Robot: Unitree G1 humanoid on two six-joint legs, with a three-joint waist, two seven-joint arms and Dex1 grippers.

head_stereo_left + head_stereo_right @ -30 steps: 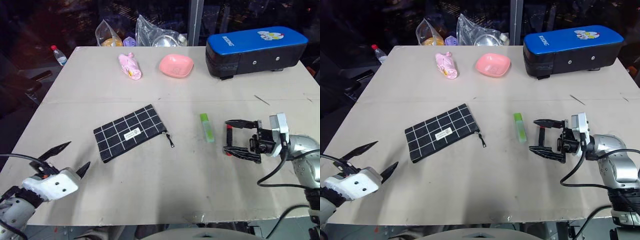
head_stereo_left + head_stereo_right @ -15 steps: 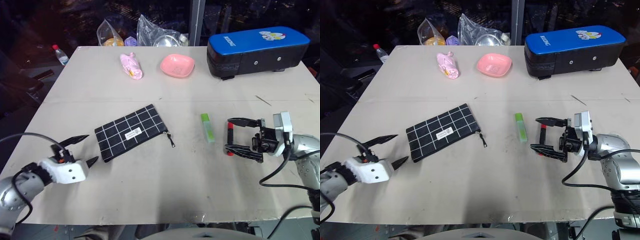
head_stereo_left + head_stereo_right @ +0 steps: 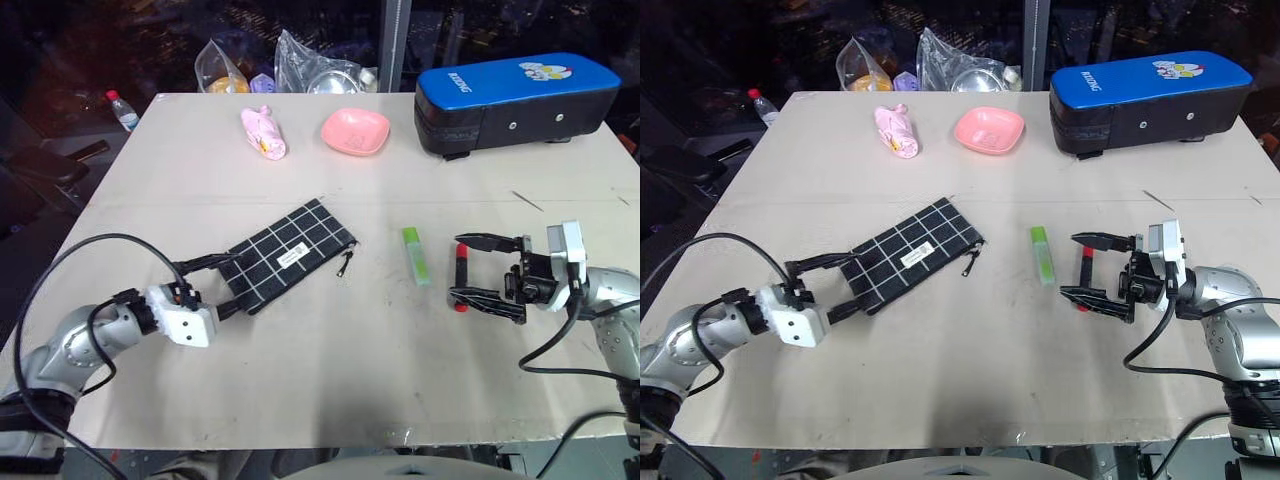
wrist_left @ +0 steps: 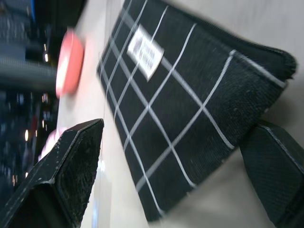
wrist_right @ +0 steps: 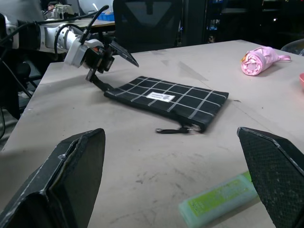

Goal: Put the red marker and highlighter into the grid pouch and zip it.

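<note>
Little of the task was done: the marker (image 3: 460, 276) and highlighter (image 3: 414, 255) both lay on the table (image 3: 330, 370), outside the pouch (image 3: 290, 255). The pouch lay flat left of the highlighter, its zipper pull (image 3: 345, 266) trailing from the corner nearest the highlighter; I could not tell whether the zip was open. The left gripper (image 3: 228, 286) had its fingers apart around the pouch's near-left end, one finger (image 4: 76, 159) on each side, not clamped. The right gripper (image 3: 478, 271) hung with fingers apart around the marker, which lay between them, ungripped. Loading both pens and zipping remained. The table was a pale, scuffed board in a dark room; along its far edge stood a blue-topped case (image 3: 512, 100), a pink bowl (image 3: 355, 131), a pink bundle (image 3: 263, 132) and plastic bags (image 3: 275, 68).
</note>
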